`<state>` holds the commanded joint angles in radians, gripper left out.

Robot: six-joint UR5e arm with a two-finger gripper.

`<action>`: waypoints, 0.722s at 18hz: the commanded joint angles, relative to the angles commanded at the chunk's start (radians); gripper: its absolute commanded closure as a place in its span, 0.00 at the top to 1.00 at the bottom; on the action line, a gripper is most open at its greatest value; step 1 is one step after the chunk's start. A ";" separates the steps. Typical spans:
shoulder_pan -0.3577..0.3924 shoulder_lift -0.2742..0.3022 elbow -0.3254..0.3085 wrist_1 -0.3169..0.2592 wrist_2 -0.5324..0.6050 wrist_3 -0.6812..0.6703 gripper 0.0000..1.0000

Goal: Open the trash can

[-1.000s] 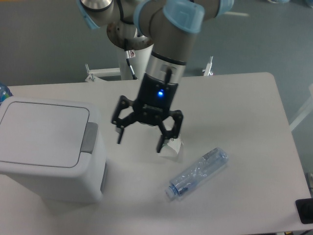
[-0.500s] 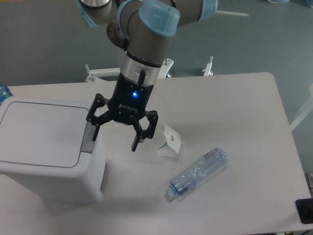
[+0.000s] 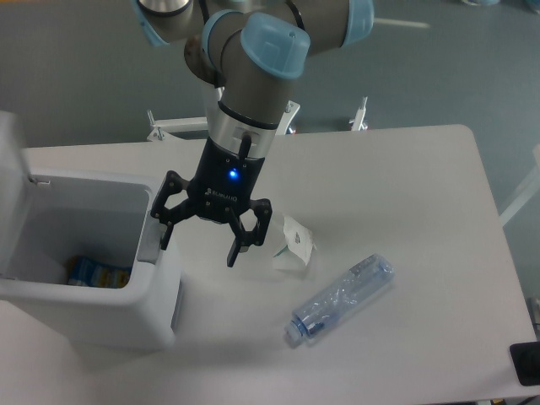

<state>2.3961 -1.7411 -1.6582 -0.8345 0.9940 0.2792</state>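
Your large boxy white plastic trash can (image 3: 101,312): desk's (image 3: 405,186) left edge, lid raised, blue-yellow packaging inside. Your black two-finger gripper (image 3: 199,246): fingers (image 3: 235,250) spread, empty, one at the grey button bar (image 3: 152,243). Crushed clear plastic bottle (image 3: 342,299). Small white folded paper (image 3: 293,246).

Trash can (image 3: 93,312) lid up, gripper (image 3: 199,248) jaws spread.

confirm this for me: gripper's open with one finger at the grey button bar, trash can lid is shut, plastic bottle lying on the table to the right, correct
Not quite: the lid is up, not shut. The camera view shows the trash can open, with something lying inside. The rest holds: the gripper is open with one finger at the grey button bar, and the plastic bottle lies on the table to the right.
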 joint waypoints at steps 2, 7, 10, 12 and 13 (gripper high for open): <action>0.002 0.003 0.008 0.000 0.000 0.000 1.00; 0.081 -0.018 0.009 0.009 0.032 0.028 1.00; 0.138 -0.043 0.002 0.008 0.133 0.163 1.00; 0.162 -0.064 0.000 0.009 0.263 0.308 1.00; 0.184 -0.075 0.002 0.008 0.323 0.358 1.00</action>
<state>2.5799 -1.8161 -1.6567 -0.8268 1.3171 0.6376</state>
